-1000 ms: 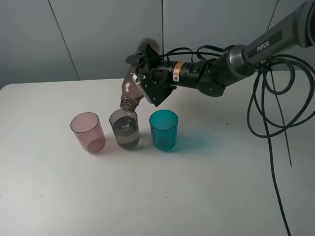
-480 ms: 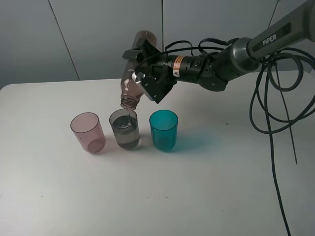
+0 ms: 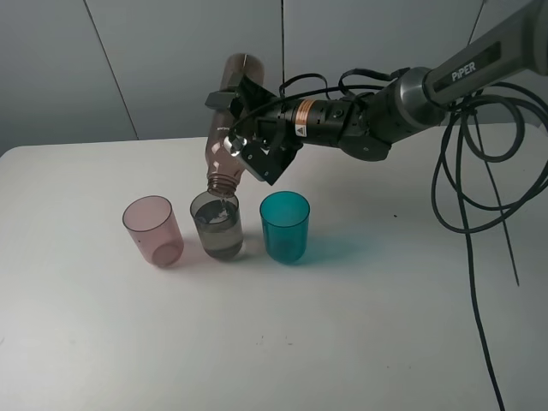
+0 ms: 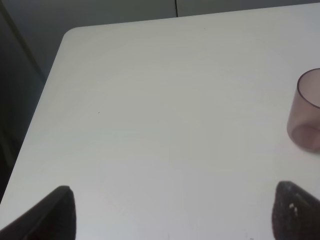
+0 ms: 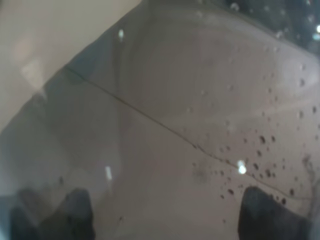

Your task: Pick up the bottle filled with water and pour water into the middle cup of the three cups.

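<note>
My right gripper point(image 3: 248, 128) is shut on the smoky brown-grey bottle point(image 3: 227, 128). It holds the bottle nearly upside down, neck just above the middle cup point(image 3: 217, 225), the smoky grey tumbler, which holds water. The pink cup point(image 3: 153, 231) stands to its left and the teal cup point(image 3: 284, 226) to its right. The right wrist view is filled by the bottle's wet wall point(image 5: 190, 130) between the fingertips point(image 5: 75, 215). My left gripper point(image 4: 172, 212) is open over bare table, with the pink cup point(image 4: 306, 117) at that view's edge.
The white table point(image 3: 342, 334) carries only the three cups in a row. Black cables point(image 3: 479, 171) hang at the right beside the right arm. The table's left edge and rounded corner point(image 4: 67, 37) show in the left wrist view.
The right gripper has tipped the bottle steeper, from slanted to nearly vertical, and shifted it slightly left over the middle cup. The cups have not moved.
</note>
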Robot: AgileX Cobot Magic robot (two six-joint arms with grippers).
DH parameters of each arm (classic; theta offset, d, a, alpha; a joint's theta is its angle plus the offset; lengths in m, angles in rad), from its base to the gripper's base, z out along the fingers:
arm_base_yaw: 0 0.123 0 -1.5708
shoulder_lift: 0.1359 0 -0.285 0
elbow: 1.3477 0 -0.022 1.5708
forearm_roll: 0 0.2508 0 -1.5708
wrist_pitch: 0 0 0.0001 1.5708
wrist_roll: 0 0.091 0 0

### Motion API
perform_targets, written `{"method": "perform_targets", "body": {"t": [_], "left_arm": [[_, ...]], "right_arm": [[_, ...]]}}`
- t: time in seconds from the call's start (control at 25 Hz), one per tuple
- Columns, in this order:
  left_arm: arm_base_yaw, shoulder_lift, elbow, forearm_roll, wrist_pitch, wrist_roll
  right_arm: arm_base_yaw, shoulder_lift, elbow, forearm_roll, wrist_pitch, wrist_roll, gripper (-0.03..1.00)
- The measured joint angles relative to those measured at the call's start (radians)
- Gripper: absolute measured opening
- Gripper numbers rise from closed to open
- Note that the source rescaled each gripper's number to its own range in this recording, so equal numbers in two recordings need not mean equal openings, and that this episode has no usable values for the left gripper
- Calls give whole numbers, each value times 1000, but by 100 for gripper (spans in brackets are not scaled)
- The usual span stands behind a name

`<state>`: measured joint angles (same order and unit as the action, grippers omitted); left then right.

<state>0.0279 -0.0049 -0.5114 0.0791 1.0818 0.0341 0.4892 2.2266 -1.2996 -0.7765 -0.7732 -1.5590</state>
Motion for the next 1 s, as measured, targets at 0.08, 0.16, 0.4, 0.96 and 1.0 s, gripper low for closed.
{"method": "perform_targets", "body": {"t": [0.08, 0.16, 0.4, 0.96, 1.0], "left_arm": [[0, 0, 0, 0, 0, 0], [0, 0, 0, 0, 0, 0], [0, 0, 0, 0, 0, 0], [0, 0, 0, 0, 0, 0], [0, 0, 0, 0, 0, 0]], "right_arm": [[0, 0, 0, 0, 0, -2, 0], [2, 0, 0, 0, 0, -4, 0], [5, -8, 0, 0, 18, 38, 0], [-2, -108, 0, -26, 71, 1082, 0], [-9, -112, 0, -26, 66, 1160, 0]]}}
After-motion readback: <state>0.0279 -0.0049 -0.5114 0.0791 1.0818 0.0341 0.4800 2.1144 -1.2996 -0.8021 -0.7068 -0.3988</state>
